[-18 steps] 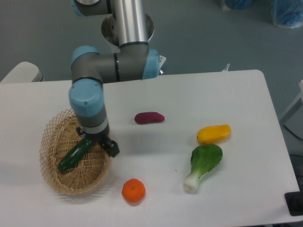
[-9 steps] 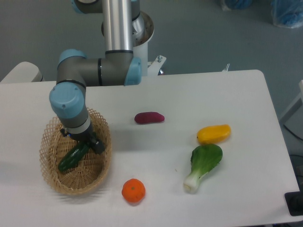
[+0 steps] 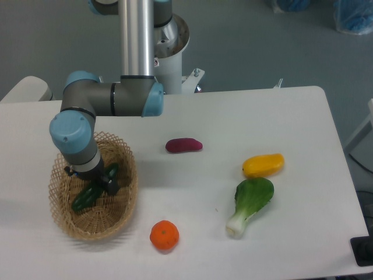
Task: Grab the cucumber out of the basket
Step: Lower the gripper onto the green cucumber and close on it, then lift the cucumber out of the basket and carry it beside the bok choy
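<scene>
The table (image 3: 280, 116) was white with rounded corners and evenly lit, with only soft shadows on it. Behind it lay a grey-green floor (image 3: 250, 41). Blue objects (image 3: 352, 14), too cut off to identify, sat at the top right edge, and a pale rounded shape (image 3: 26, 88) showed at far left.

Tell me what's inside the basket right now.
The cucumber lies inside the basket, with the gripper over its middle. The arm covers the jaws and that part of the cucumber.

table (image 3: 233, 122) | basket (image 3: 125, 201) | sweet potato (image 3: 183, 145) | mango (image 3: 263, 165) | bok choy (image 3: 250, 204) | orange (image 3: 164, 235)
</scene>
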Controlling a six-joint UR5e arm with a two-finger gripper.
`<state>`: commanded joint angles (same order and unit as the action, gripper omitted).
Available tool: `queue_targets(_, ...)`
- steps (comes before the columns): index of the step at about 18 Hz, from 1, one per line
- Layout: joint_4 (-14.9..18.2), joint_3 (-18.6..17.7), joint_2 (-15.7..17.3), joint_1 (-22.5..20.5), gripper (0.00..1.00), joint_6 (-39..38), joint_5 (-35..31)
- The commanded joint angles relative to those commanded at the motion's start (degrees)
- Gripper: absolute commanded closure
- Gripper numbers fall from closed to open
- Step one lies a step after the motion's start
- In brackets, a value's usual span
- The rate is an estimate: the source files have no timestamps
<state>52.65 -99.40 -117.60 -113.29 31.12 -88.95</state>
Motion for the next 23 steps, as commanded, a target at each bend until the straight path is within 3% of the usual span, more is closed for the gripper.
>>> queue_targets(3,0.0,0.3,0.2,0.0,0.64,-1.6,0.1)
queue_targets(5,0.0,0.9,0.2,0.0,0.72,-2.2,0.0)
queue_targets(7,0.1,1.8,0.3,-0.1,0.75,-2.2,0.3)
queue_targets(17,0.8,6.5,1.4,-2.7,0.75,-1.4,1.3)
queue_targets(20,0.8,6.9,3.2,-5.5,0.75,-0.8,1.9)
queue_targets(23,0.9,8.3,3.9,-8.5,0.75,5.7,1.8)
